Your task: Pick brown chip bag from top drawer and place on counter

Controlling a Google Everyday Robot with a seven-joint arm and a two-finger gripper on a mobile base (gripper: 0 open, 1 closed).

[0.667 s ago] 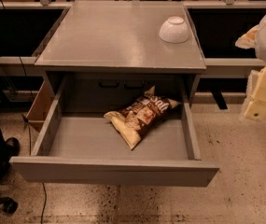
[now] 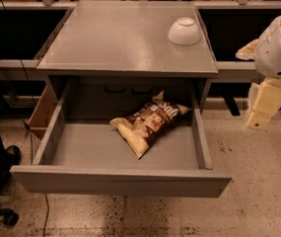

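The brown chip bag [image 2: 149,124] lies flat in the open top drawer [image 2: 120,180], towards its back right, with one pale end pointing to the front. The counter [image 2: 115,38] is the grey cabinet top above the drawer. My gripper [image 2: 261,105] hangs at the right edge of the view, outside the drawer and to the right of the cabinet, above the floor. It holds nothing that I can see and is well apart from the bag.
A white bowl [image 2: 184,31] sits upside down on the counter near its right edge. A cardboard box [image 2: 42,113] stands on the floor to the left of the drawer. A chair base [image 2: 2,216] is at the bottom left. Dark shelving runs behind.
My arm and gripper have shifted slightly left towards the cabinet. The bag, drawer and bowl have not moved.
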